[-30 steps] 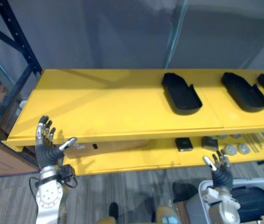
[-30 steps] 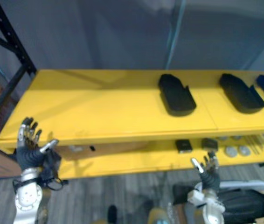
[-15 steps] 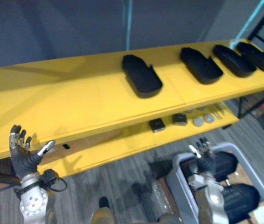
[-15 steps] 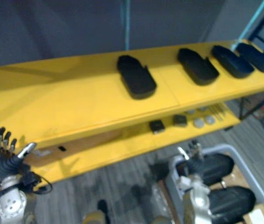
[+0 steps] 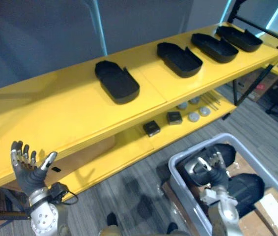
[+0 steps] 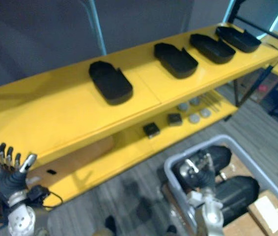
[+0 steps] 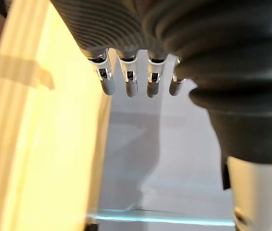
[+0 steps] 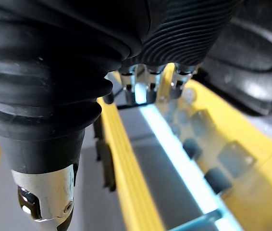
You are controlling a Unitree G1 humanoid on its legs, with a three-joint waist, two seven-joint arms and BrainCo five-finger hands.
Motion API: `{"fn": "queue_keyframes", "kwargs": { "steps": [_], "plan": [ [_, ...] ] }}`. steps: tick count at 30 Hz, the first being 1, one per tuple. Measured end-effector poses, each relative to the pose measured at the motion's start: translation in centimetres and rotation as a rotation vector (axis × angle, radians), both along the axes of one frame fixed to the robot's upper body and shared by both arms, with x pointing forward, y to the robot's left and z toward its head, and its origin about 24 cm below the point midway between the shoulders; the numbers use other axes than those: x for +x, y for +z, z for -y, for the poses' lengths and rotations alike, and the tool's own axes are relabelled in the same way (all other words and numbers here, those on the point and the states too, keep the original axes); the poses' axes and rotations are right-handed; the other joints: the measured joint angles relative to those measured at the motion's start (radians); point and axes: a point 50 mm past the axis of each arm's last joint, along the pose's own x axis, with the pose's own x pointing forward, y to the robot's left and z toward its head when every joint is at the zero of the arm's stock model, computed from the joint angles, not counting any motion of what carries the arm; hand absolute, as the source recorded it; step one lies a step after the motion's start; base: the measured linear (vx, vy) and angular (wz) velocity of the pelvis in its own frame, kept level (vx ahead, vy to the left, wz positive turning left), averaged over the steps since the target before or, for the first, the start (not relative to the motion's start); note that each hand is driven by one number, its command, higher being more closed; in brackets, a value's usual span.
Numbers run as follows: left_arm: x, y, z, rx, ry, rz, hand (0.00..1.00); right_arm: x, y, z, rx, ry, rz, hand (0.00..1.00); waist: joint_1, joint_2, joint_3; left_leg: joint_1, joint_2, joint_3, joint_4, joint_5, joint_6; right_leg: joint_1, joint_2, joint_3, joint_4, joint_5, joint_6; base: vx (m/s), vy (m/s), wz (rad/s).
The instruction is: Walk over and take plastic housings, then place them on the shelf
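Several black plastic housings lie in a row on the yellow shelf's top board (image 5: 55, 113): one at mid-shelf (image 5: 117, 81), one further right (image 5: 180, 59) and others (image 5: 213, 47) toward the far right end. More black housings (image 5: 247, 189) fill a grey bin (image 5: 190, 149) on the floor at the lower right. My right hand (image 5: 210, 169) hovers open over the bin's near end, holding nothing; a housing (image 8: 251, 48) shows just past its fingers (image 8: 148, 82). My left hand (image 5: 28, 169) is raised, open and empty in front of the shelf's left part, with its fingers (image 7: 126, 79) straight.
The shelf's lower board carries small dark blocks (image 5: 151, 128), (image 5: 174, 117) and grey discs (image 5: 193, 117). A cardboard box with a white label (image 5: 276, 211) sits inside the bin. A dark rack frame (image 5: 257, 27) stands past the shelf's right end. A grey wall backs the shelf.
The camera has swung right, so the shelf slides left and the bin comes further into view. My right hand now sits over the bin. Both hands stay open.
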Motion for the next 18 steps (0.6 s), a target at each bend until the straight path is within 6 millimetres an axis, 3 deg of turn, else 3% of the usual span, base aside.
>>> {"fn": "queue_keyframes", "kwargs": {
  "steps": [2, 3, 5, 6, 8, 10, 12, 14, 18],
  "plan": [
    [1.0, 0.5, 2.2, 0.011, -0.152, 0.04, 0.0, -0.1, 2.3, 0.2, -0.055, -0.048, 0.103, 0.0, -0.013, -0.002, -0.001, 0.014, 0.002, 0.037, 0.007, -0.018, -0.005, -0.023, -0.001, 0.052, 0.014, 0.001, 0.001, -0.01, 0.037, -0.66],
    [1.9, 0.9, 3.7, 0.015, -0.247, 0.066, 0.0, -0.4, 3.7, 1.0, -0.086, -0.098, 0.168, 0.0, -0.034, -0.005, -0.001, 0.013, 0.001, 0.039, 0.028, -0.037, -0.01, -0.039, -0.002, 0.08, 0.02, 0.004, 0.004, -0.01, 0.037, -0.72],
    [2.9, 1.5, 5.6, 0.016, -0.349, 0.099, 0.0, -1.0, 5.5, 2.4, -0.126, -0.176, 0.247, 0.0, -0.059, -0.01, -0.001, 0.011, 0.0, 0.022, 0.101, -0.099, -0.011, -0.068, 0.004, 0.167, 0.028, 0.013, 0.007, 0.03, 0.05, -1.13],
    [3.1, 1.6, 5.8, 0.013, -0.359, 0.108, 0.0, -1.2, 5.8, 2.8, -0.139, -0.197, 0.26, 0.0, -0.065, -0.009, -0.001, 0.01, -0.002, -0.006, 0.134, -0.129, -0.009, -0.076, 0.011, 0.199, 0.027, 0.018, 0.007, 0.11, -0.034, -1.61],
    [3.2, 1.8, 6.0, 0.011, -0.359, 0.117, 0.0, -1.9, 7.1, 4.3, -0.199, -0.249, 0.303, 0.0, -0.071, 0.017, -0.003, 0.011, 0.005, -0.19, 0.255, -0.265, -0.002, -0.107, 0.062, 0.348, 0.024, 0.038, 0.005, 0.13, -0.11, -1.9],
    [3.2, 1.7, 5.9, 0.001, -0.339, 0.11, 0.0, -2.4, 7.5, 5.0, -0.225, -0.279, 0.319, 0.0, -0.074, 0.033, -0.008, 0.014, -0.001, -0.254, 0.318, -0.351, 0.007, -0.143, 0.096, 0.473, 0.003, 0.063, 0.0, 0.06, -0.046, -1.9],
    [3.3, 1.8, 6.0, -0.008, -0.337, 0.111, 0.0, -3.0, 7.3, 5.1, -0.228, -0.297, 0.312, 0.0, -0.08, 0.026, -0.004, 0.012, -0.006, -0.217, 0.352, -0.388, 0.018, -0.161, 0.099, 0.523, -0.026, 0.093, -0.008, 0.02, 0.015, -1.38],
    [3.6, 1.9, 6.7, -0.01, -0.365, 0.115, 0.0, -3.4, 6.9, 5.2, -0.224, -0.324, 0.292, 0.0, -0.08, 0.013, 0.003, 0.012, -0.01, -0.173, 0.369, -0.4, 0.023, -0.179, 0.097, 0.546, -0.04, 0.117, -0.023, 0.03, 0.017, -0.83],
    [4.5, 2.1, 8.6, -0.007, -0.468, 0.128, 0.0, -3.8, 5.8, 5.5, -0.192, -0.432, 0.246, 0.0, -0.078, -0.002, 0.019, -0.023, -0.019, -0.152, 0.392, -0.408, 0.025, -0.228, 0.095, 0.562, -0.038, 0.156, -0.003, 0.05, -0.05, -0.3]
  ]
}}
